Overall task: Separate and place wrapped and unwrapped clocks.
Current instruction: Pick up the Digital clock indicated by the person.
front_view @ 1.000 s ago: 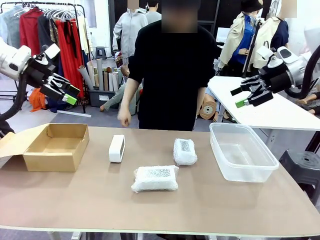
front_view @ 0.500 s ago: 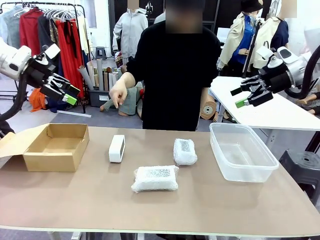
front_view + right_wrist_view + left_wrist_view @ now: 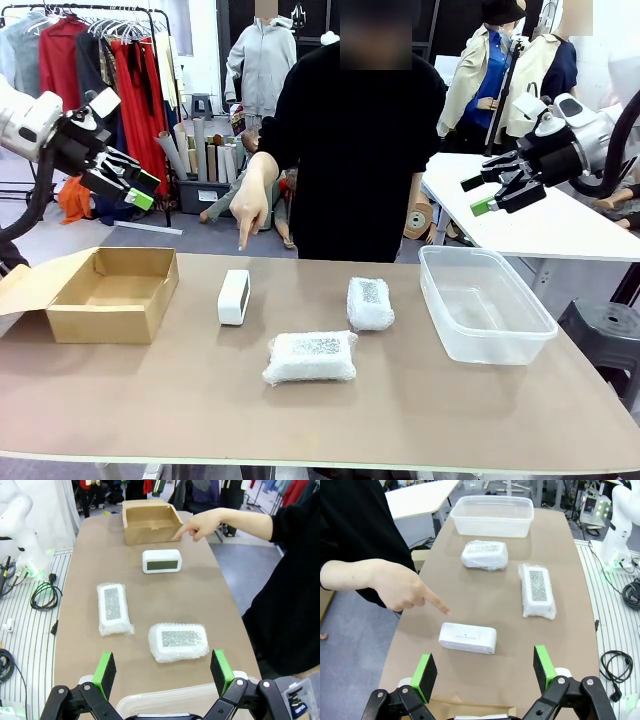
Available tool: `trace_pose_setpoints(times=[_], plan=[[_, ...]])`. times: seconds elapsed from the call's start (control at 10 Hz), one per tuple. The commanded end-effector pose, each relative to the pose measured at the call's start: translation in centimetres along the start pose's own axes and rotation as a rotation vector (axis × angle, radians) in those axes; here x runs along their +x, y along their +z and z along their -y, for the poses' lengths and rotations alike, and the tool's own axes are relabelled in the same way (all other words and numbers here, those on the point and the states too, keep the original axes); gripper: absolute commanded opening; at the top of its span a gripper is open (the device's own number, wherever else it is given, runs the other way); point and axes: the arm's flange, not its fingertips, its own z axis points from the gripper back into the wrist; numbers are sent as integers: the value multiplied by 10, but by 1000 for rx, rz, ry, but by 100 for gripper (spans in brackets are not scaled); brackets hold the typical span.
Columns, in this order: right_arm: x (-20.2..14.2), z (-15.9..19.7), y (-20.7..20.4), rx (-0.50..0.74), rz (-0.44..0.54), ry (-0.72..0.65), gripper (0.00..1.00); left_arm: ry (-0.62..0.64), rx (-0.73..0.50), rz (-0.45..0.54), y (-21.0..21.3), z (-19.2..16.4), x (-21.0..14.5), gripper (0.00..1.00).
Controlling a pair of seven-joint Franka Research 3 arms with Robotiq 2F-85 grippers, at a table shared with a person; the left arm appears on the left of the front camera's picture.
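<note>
Bare white rounded-rectangular clock [image 3: 233, 297] near the far edge of the brown table [image 3: 150, 400], person's hand [image 3: 250, 208] pointing at it, small white bubble-wrap bundle [image 3: 370, 303] beside, long white bubble-wrap bundle [image 3: 310, 357] mid-table, left gripper [image 3: 146, 190] and right gripper [image 3: 474, 197] aloft, both spread wide, empty.

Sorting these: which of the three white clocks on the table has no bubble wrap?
The bare clock, smooth and rounded, nearest the cardboard box, by the person's pointing hand. The long bundle and small bundle are lumpy with wrap.

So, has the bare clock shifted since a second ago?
No. The bare clock stands right of the cardboard box, with the same gap as before.
</note>
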Motion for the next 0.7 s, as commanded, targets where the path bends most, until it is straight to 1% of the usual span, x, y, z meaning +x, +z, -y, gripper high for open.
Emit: trace_pose_setpoints(times=[0.0, 0.6], plan=[[0, -2, -1, 1, 2, 2, 100, 0, 1, 0, 1, 0, 1, 100], [0, -2, -1, 1, 2, 2, 100, 0, 1, 0, 1, 0, 1, 100]])
